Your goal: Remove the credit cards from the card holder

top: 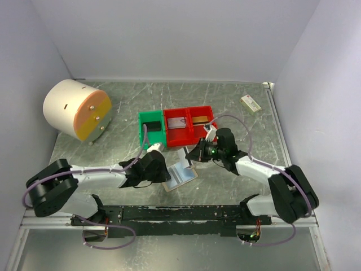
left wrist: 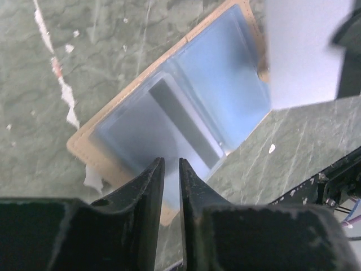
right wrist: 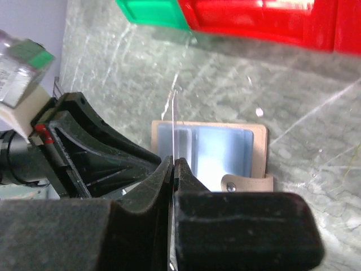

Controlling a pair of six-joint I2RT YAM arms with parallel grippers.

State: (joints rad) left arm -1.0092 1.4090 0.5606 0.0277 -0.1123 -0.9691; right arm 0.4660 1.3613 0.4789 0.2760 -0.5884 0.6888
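The tan card holder (top: 181,176) lies open on the table, pale blue pockets up (right wrist: 217,149), its tab (right wrist: 245,183) at the right end. A grey credit card (left wrist: 180,121) sits in one pocket. My right gripper (right wrist: 174,162) is shut on a thin pale credit card (right wrist: 175,124), seen edge-on and held upright above the holder; it shows as a large pale sheet (left wrist: 302,51) in the left wrist view. My left gripper (left wrist: 172,161) hovers over the holder's left edge, jaws a narrow gap apart with nothing seen between them. Both grippers (top: 159,169) (top: 192,157) flank the holder.
A green bin (top: 151,129) and two red bins (top: 189,135) stand just behind the holder; the red ones hold a silver-grey card (top: 178,121) and a gold card (top: 200,119). A white-and-green box (top: 250,104) lies far right. A cream cylinder (top: 76,110) sits at far left.
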